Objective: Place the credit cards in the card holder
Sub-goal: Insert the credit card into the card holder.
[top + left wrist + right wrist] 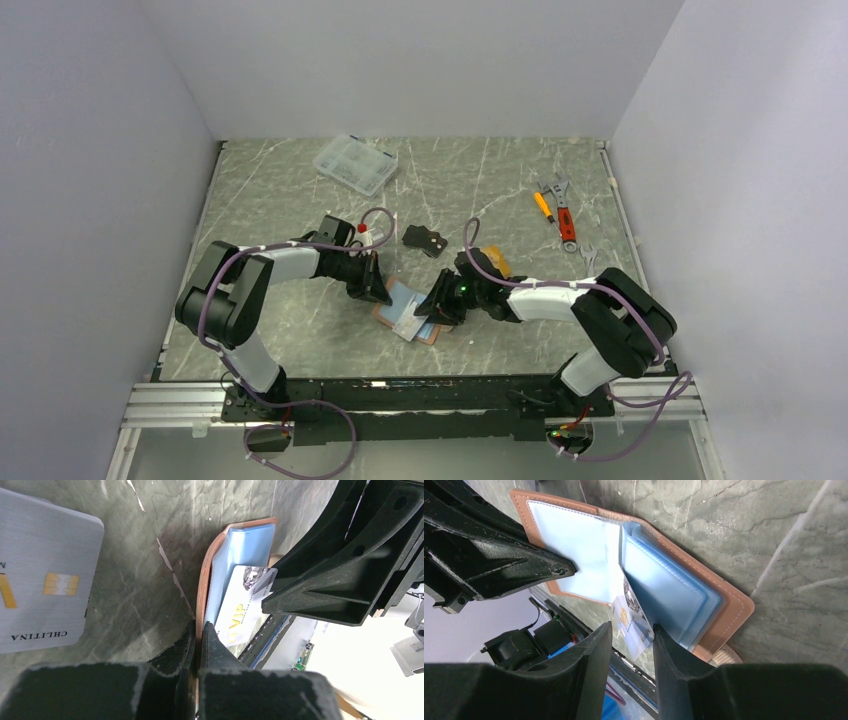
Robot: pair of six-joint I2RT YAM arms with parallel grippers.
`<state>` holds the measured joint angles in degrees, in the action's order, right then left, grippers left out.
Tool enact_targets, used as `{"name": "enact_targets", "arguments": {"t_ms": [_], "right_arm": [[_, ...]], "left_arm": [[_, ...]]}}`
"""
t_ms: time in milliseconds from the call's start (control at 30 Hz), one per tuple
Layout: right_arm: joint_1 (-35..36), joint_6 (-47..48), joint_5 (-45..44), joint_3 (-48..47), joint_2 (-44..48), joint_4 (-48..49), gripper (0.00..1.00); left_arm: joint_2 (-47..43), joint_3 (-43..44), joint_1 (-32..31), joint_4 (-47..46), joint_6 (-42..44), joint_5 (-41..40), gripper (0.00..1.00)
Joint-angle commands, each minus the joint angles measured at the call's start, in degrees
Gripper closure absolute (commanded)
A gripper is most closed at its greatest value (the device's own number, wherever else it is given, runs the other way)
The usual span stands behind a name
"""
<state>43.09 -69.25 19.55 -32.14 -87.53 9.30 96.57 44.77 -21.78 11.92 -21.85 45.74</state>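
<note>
The card holder (736,607) lies open on the marble table (290,200), near the front edge, between the two arms. Its brown cover is down on the table and its pale blue sleeves (669,590) face up.

The left gripper (198,630) is closed tight on one edge of the brown cover, which stands up between the two fingers.

The right gripper (437,303) is at the opposite side of the holder, and its fingers stand partly apart. A white card with gold letters (239,617) sits between them, and it is still outside the blue sleeves. It is not possible to say if the fingers really press on this card or are only around it.

A silver-grey card (40,570) with a gold chip lies flat on the table beside the holder and does not touch it. It lies a little further back, between the two grippers. An orange card (497,264) is just behind the right arm and partly hidden by it.

A clear plastic box (355,165) stands far back on the left side. A screwdriver (543,207) and some wrenches (565,215) lie far back on the right side.
</note>
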Motion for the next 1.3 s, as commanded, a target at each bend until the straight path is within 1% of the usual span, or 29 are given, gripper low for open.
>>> {"name": "enact_targets", "arguments": {"t_ms": [0, 100, 133, 233, 267, 367, 567, 700, 767, 867, 1067, 1267], "right_arm": [[0.48, -0.78, -0.04, -0.46, 2.05, 0.42, 0.61], [0.89, -1.18, -0.13, 0.08, 2.31, 1.60, 0.62], [0.91, -1.44, -0.06, 0.37, 2.23, 2.27, 0.65], [0.91, -1.75, -1.13, 0.29, 1.95, 2.71, 0.97], [0.94, -1.75, -2.01, 0.03, 2.03, 2.24, 1.00], [0.68, -1.54, -2.89, -0.80, 2.00, 1.59, 1.00], [-2.53, 1.01, -2.80, -2.59, 2.70, -0.61, 1.00], [-3.96, 3.55, -4.85, -2.75, 5.58, -4.48, 1.00], [-4.04, 3.61, -5.87, -1.91, 7.14, -4.93, 1.00], [-3.77, 2.93, -6.18, -0.81, 7.52, -3.71, 1.00], [-1.40, 0.82, -6.51, 0.69, 4.16, 1.11, 1.00], [0.24, -1.31, -9.34, 4.11, 3.33, 6.19, 1.00]], "left_arm": [[-0.07, -0.33, 0.51, -1.30, -0.12, 0.06, 1.00], [0.04, -0.22, 0.67, -1.37, -0.25, 0.10, 1.00], [0.06, -0.28, 0.69, -1.47, -0.28, 0.14, 1.00], [-0.07, -0.59, 0.69, -1.83, -0.48, 0.38, 1.00], [-0.15, -0.57, 0.71, -1.87, -0.52, 0.40, 1.00], [-0.28, -0.48, 0.69, -1.64, -0.48, 0.41, 1.00], [0.03, -0.60, 0.96, -2.30, -1.45, 0.96, 1.00], [-0.28, -0.70, 1.86, -2.76, -2.15, 1.55, 1.00], [-0.38, -1.01, 2.78, -3.45, -2.84, 2.02, 1.00], [-0.52, -1.60, 3.07, -3.94, -2.96, 1.88, 1.00], [-0.48, -1.91, 3.02, -3.36, -2.30, 0.89, 1.00], [0.04, -2.50, 1.69, -3.76, -2.51, 0.51, 1.00]]}}
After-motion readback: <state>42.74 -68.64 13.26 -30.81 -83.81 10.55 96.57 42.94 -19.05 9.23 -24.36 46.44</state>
